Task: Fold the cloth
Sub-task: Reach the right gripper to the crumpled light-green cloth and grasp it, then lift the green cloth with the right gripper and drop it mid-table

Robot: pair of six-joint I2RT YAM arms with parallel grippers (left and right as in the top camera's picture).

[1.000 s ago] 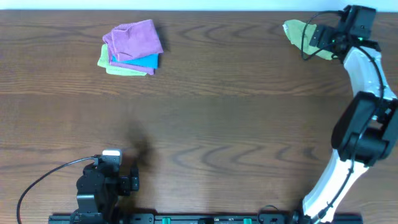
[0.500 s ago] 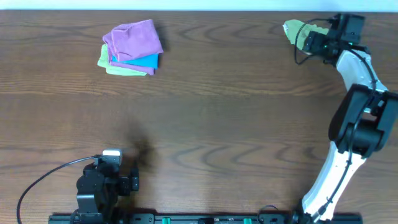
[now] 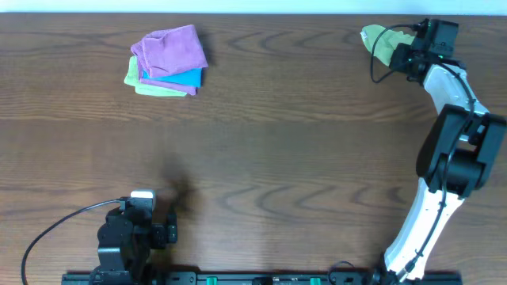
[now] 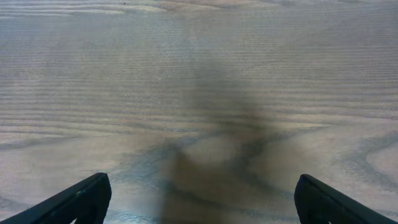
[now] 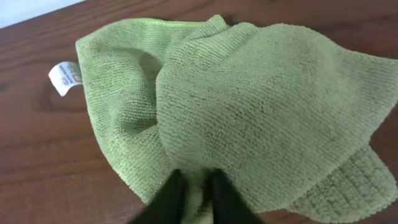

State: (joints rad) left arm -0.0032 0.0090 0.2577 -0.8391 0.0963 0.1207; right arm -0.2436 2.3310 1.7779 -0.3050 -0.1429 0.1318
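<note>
The cloth (image 5: 249, 112) lies crumpled at the far right corner of the counter (image 3: 277, 134), close to its back edge. The right pincer (image 5: 194, 179) is clenched on a fold at the cloth's near edge, its dark fingers close together with fabric pinched between them, and that arm covers part of the cloth from overhead. Well apart, at the far left, sits a stack (image 3: 165, 67): a purple rag on top, a blue one under it, a pale green one at the bottom. The left pincer (image 4: 203, 182) is released over bare wood at the near left. The cloth is lime-olive terry, bunched into overlapping folds, with a white label (image 5: 65, 78) at its left edge.
</note>
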